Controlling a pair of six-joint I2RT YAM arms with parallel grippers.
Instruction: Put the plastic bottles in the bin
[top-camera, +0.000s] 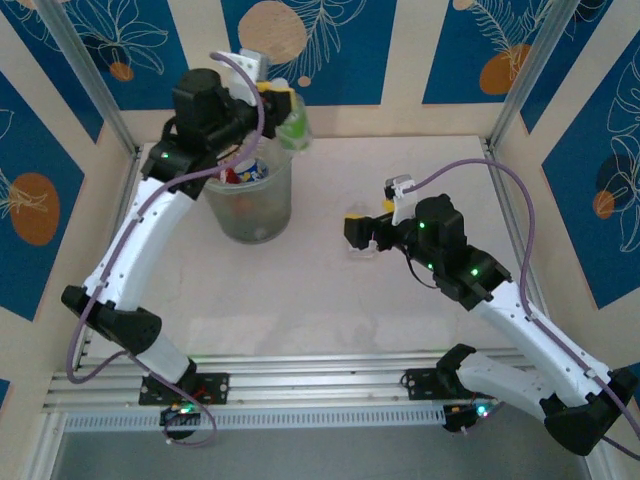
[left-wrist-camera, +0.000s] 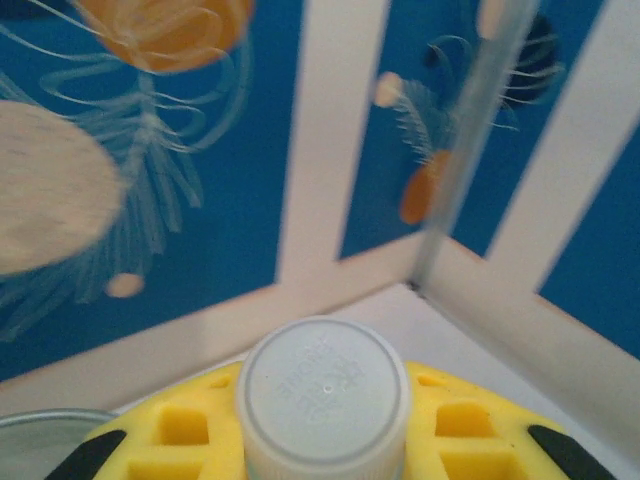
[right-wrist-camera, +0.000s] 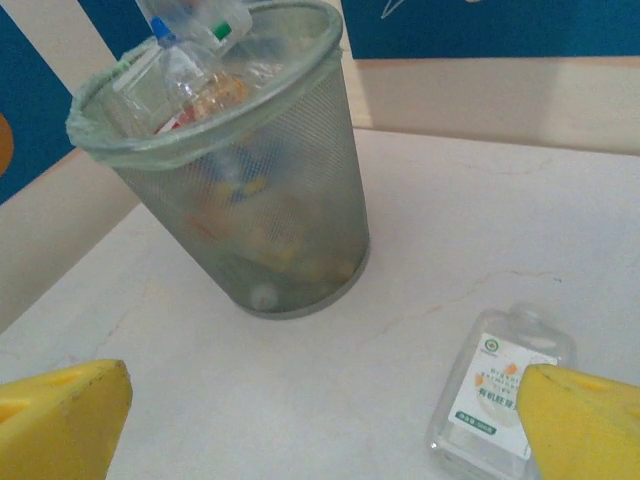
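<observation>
1. Left gripper (top-camera: 282, 100) is up over the bin (top-camera: 262, 215), at the 1 o'clock side of its rim, and it's clamped tight on a bottle.
2. From the wrist camera, the yellow fingers (left-wrist-camera: 470, 440) squeeze in from both sides just under a pale grey cap (left-wrist-camera: 325, 395), which faces straight back at the lens.
3. So the held bottle (top-camera: 294, 128) has its long axis in line with the gripper. The cap end is up at the wrist, and the green-labelled body hangs down and away towards the bin's mouth.
4. The bin stands upright at about 10 o'clock from the middle of the table (top-camera: 330, 300), with its wider open end on top.
5. Inside, there's a jumble of bottles (right-wrist-camera: 195, 85) lying every which way. A blue cap and a green cap poke up near the rim, and more colour shows through the wall lower down.
6. Over to the right gripper (top-camera: 366, 232), sitting just to the 3 o'clock side of the table's centre. Its jaws are spread wide and it's holding nothing.
7. Between those yellow fingers (right-wrist-camera: 60, 420) there's bare table, and the loose bottle (right-wrist-camera: 497, 400) lies flat right against the right-hand finger, which covers one corner of it.
8. That loose bottle is clear with a white label. In the wrist view its long axis runs from about 7 o'clock to 1 o'clock, with the logo end of the label pointing away from the gripper.
9. I can't make out its cap from here.
10. The loose bottle and the bin are well apart, with the bin off at 10 o'clock from the bottle.
</observation>
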